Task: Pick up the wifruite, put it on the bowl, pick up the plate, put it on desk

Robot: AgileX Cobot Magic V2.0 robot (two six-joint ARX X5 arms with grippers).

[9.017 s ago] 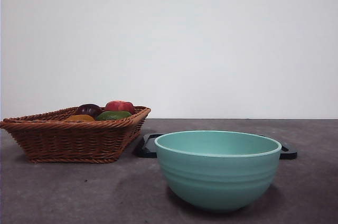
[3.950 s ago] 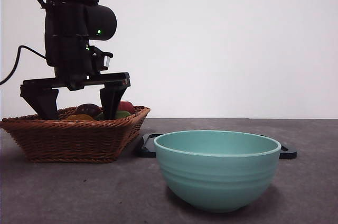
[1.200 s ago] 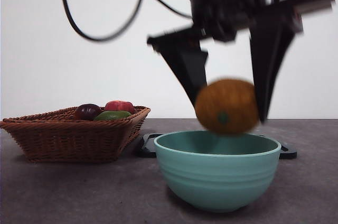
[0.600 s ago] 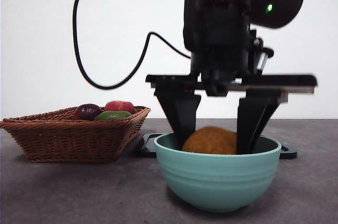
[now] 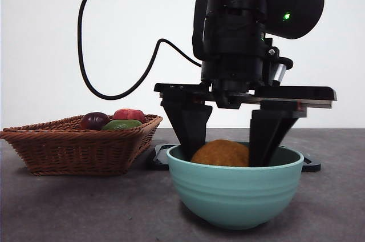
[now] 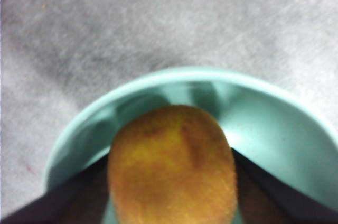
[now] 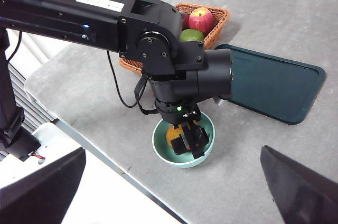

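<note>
The left gripper [image 5: 228, 153] reached straight down into the teal bowl [image 5: 236, 188], its two black jaws spread apart with the orange-brown wifruite [image 5: 220, 154] between them. In the front view no gap showed on either side of the fruit; in the left wrist view the jaws lay close along its flanks, so they seemed to be touching it. The fruit's top stood above the bowl's near rim and the jaws still held it, which would explain the widened jaws: the drop looked still to come. The left arm stood vertical above the gripper, wrist pointing down, its cable looping off to one side.

Just behind the bowl, beyond the gripper, lay the dark green plate [image 7: 274, 84], a flat rectangular tray on the grey desk [image 5: 68, 208]; it had not yet been handled. Farther off to the side sat a wicker basket [image 5: 80, 145] holding a red apple [image 5: 129, 115], a green fruit [image 5: 121, 124] and a dark purple one [image 5: 94, 120].

The right gripper [image 7: 174, 192] hung high above the desk, well away from everything, its jaws wide apart and holding nothing, apparently waiting.
</note>
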